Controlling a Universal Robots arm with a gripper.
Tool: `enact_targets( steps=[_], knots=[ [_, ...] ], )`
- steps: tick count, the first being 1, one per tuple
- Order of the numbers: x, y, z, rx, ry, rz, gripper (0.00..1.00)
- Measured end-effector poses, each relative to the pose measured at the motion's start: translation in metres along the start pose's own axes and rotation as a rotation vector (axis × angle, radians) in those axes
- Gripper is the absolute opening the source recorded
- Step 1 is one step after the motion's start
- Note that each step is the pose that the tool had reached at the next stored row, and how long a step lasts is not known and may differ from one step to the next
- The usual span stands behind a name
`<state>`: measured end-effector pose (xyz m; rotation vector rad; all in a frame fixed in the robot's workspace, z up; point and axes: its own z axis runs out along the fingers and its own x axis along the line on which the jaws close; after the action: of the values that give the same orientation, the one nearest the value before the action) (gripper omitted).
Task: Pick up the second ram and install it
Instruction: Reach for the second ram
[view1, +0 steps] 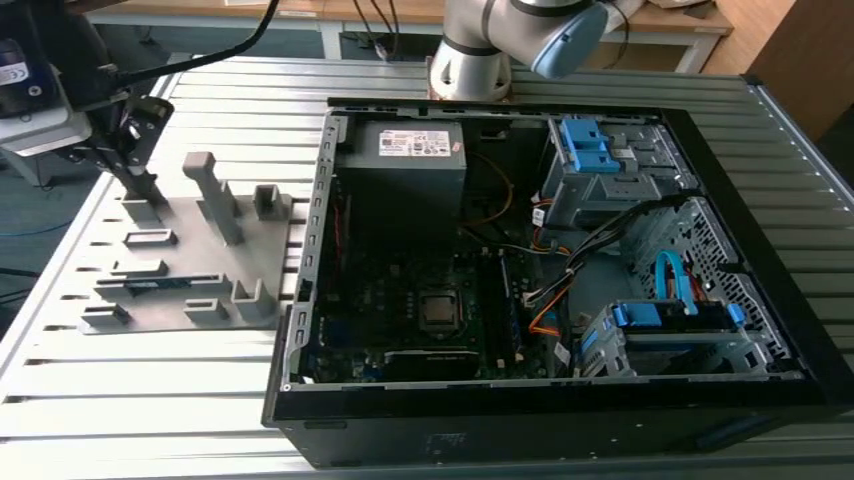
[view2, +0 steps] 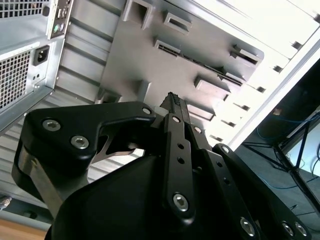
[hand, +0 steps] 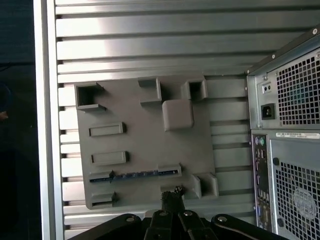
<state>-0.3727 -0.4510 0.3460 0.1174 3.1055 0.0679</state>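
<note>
Gripper (hand: 172, 192) is being held above the grey holder tray (hand: 145, 145). Jaws are being pressed fully together, nothing being gripped or touched. The second ram (hand: 135, 174) is lying flat in a tray slot, near the fingertips but apart.

A grey holder tray (hand: 145, 145) lies flat on the slatted metal table (hand: 150, 50), just beside the rear panel of the computer case (hand: 290, 125) with its vent grilles and power socket (hand: 268, 110). The second ram (hand: 135, 174) sits in a tray slot between two end blocks. The gripper (hand: 173, 194), its tips drawn together and empty, hangs over the tray edge near the ram.
</note>
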Motion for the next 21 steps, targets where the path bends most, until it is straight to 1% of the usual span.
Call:
enact_targets(
  steps=[4,11,21],
  knots=[
    [0.0066,-0.0016,0.0046,0.0000,0.0000,0.000,0.10],
    [0.0155,-0.0038,0.0132,0.0000,0.0000,0.000,0.10],
    [0.0250,-0.0063,0.0259,0.0000,0.0000,0.000,0.10]
  ],
)
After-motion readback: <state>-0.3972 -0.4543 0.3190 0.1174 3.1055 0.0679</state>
